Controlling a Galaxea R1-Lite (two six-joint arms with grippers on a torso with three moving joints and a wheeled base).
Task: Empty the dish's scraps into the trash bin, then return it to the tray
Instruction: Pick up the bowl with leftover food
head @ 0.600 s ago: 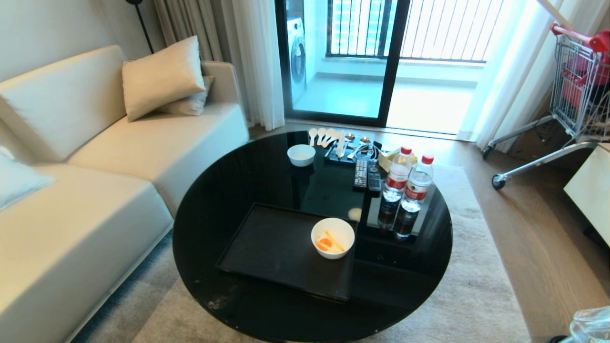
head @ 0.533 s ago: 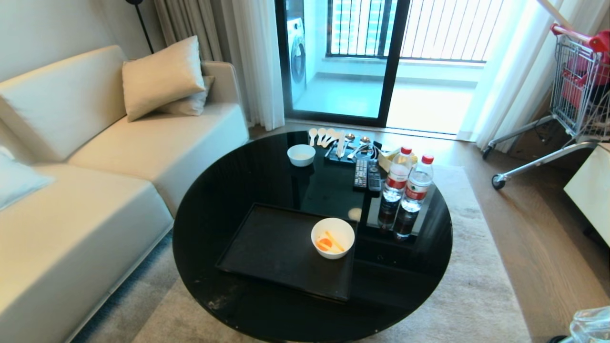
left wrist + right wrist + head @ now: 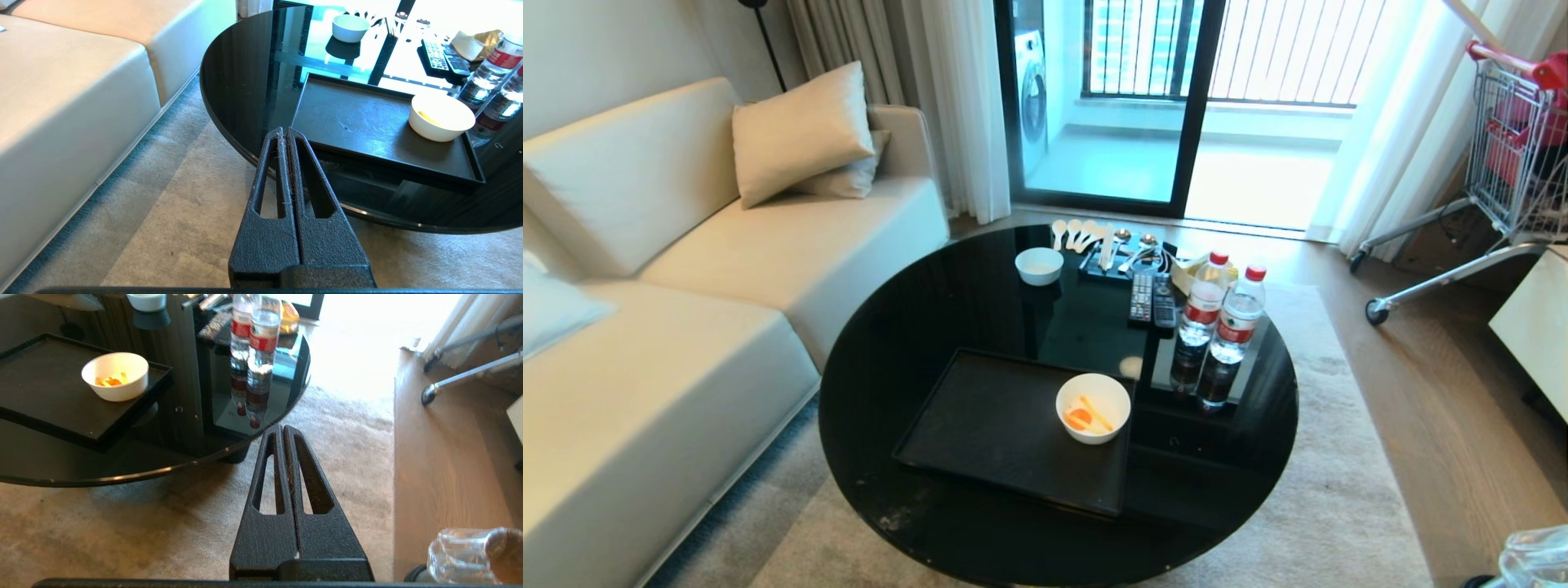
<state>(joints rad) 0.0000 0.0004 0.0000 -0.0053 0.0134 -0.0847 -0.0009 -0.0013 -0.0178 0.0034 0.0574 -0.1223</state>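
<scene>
The dish (image 3: pixel 1093 407), a glossy white deep bowl, stands on the right end of the matte black tray (image 3: pixel 988 425) on the round black table. Inside it lie the scraps (image 3: pixel 1085 416), orange carrot slices and pale-yellow sticks. The right wrist view shows the dish (image 3: pixel 115 375) with the scraps (image 3: pixel 110 380) on the tray (image 3: pixel 45 388); the left wrist view shows the dish (image 3: pixel 441 117) on the tray (image 3: pixel 359 122). The trash bin (image 3: pixel 1535 559) with its clear liner sits on the floor at the lower right, also the trash bin (image 3: pixel 476 555) beside my right gripper. My left gripper (image 3: pixel 284 130) and right gripper (image 3: pixel 282 428) hang shut and empty over the carpet, short of the table edge.
On the table's far side stand a smaller white bowl (image 3: pixel 1039 265), white spoons (image 3: pixel 1075 233), two remotes (image 3: pixel 1152 300) and two water bottles (image 3: pixel 1221 314). A cream sofa (image 3: pixel 686 278) runs along the left. A shopping cart (image 3: pixel 1503 163) stands at the right.
</scene>
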